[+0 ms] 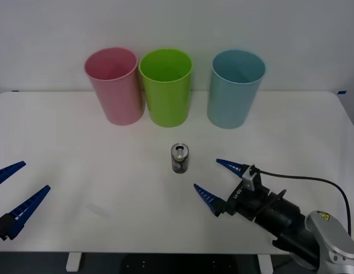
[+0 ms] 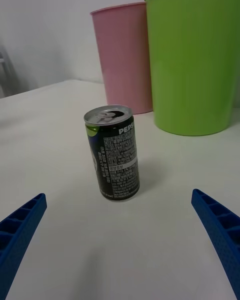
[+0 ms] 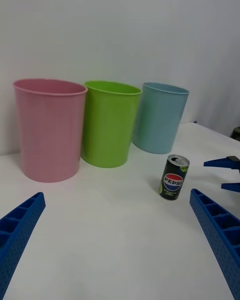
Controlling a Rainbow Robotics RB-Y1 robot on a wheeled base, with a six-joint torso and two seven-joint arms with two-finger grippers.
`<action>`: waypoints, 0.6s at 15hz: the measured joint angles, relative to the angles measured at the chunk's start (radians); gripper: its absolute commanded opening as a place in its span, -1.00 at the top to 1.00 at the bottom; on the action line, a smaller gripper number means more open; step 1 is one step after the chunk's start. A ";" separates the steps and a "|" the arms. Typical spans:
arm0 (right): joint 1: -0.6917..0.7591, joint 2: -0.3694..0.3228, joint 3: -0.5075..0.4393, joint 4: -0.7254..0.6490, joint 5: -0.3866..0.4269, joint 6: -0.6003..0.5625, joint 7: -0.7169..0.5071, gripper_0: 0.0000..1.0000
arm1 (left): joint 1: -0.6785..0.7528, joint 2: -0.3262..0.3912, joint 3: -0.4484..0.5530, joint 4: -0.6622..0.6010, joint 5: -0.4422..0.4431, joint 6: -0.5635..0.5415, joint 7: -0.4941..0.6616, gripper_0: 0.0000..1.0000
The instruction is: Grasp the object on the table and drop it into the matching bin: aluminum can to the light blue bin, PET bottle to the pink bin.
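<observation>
Barely begun, the can (image 1: 180,158) stands ungrasped on the surface (image 1: 80,171), right hand (image 1: 218,181) spread wide near it, blue bin (image 1: 236,87) waiting, left hand (image 1: 16,191) released.

Table (image 1: 80,137): carries all items listed.
Bins: three in a row along the far side; pink bin (image 1: 113,85) at left, lime green bin (image 1: 165,87) in the middle, just beside it, light blue bin (image 1: 235,88) at right, set a little apart.
Aluminum can (image 1: 180,158): upright, before the lime green bin, well short of the row.
Right gripper (image 1: 218,182): near the can, on its right and nearer side, fingers spread.
Left gripper (image 1: 17,191): at the table's near left edge, well apart from the can, fingers spread.
</observation>
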 measured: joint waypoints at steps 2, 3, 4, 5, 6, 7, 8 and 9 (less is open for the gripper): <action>-0.011 0.020 0.007 0.000 0.018 0.030 0.000 -1.00 | 0.000 0.000 0.000 0.000 0.000 0.000 0.000 -1.00; -0.017 0.027 0.022 0.000 0.021 0.054 0.000 -1.00 | 0.000 0.000 0.000 0.000 0.000 0.000 0.000 -1.00; -0.023 0.031 0.038 0.000 0.021 0.079 0.000 -1.00 | 0.000 0.000 0.000 0.000 0.000 0.000 0.000 -1.00; -0.030 0.036 0.053 0.000 0.021 0.104 0.001 -1.00 | 0.000 0.000 0.000 0.000 0.000 0.000 0.000 -1.00; -0.037 0.040 0.063 0.000 0.021 0.126 0.002 -1.00 | 0.000 0.000 0.000 0.000 0.000 0.000 0.000 -1.00; -0.044 0.044 0.073 0.001 0.021 0.146 0.003 -1.00 | 0.000 0.000 0.000 0.000 0.000 0.000 0.000 -1.00; -0.051 0.046 0.085 0.000 0.021 0.166 0.004 -1.00 | 0.000 0.000 0.000 0.000 0.000 0.000 0.000 -1.00; -0.057 0.047 0.097 0.000 0.021 0.186 0.005 -1.00 | 0.000 0.000 0.000 0.000 0.000 0.000 0.000 -1.00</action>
